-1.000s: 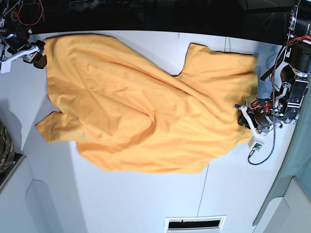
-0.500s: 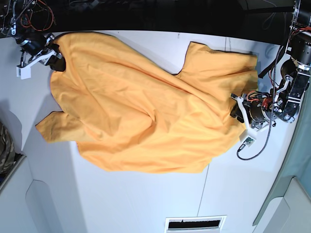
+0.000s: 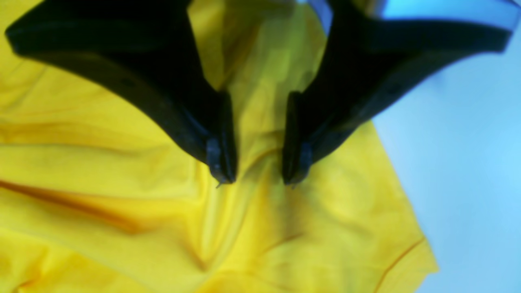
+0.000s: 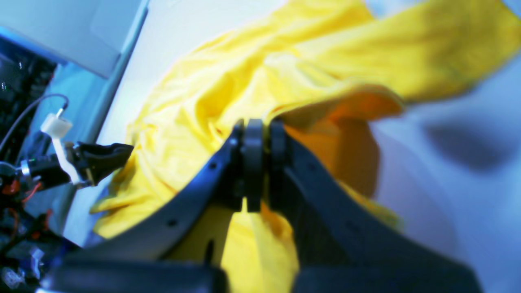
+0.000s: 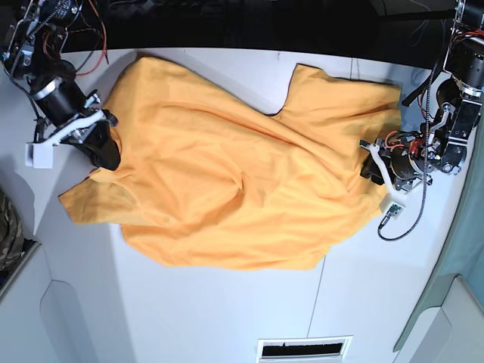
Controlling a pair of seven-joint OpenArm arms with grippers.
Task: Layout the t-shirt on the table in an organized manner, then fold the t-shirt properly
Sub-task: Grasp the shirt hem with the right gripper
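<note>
Right gripper: clamped on the orange-yellow cotton t-shirt edge, lifting it to spread.
Left gripper: jaws apart over the opposite hem, ready to pinch.

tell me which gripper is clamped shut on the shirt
The right gripper: its jaws pinch a lifted fold of the shirt. The left gripper stands open over the cloth.

A camouflage-patterned cloth lies at the left edge; a rectangular slotted white vent sits at the bottom edge.
</note>
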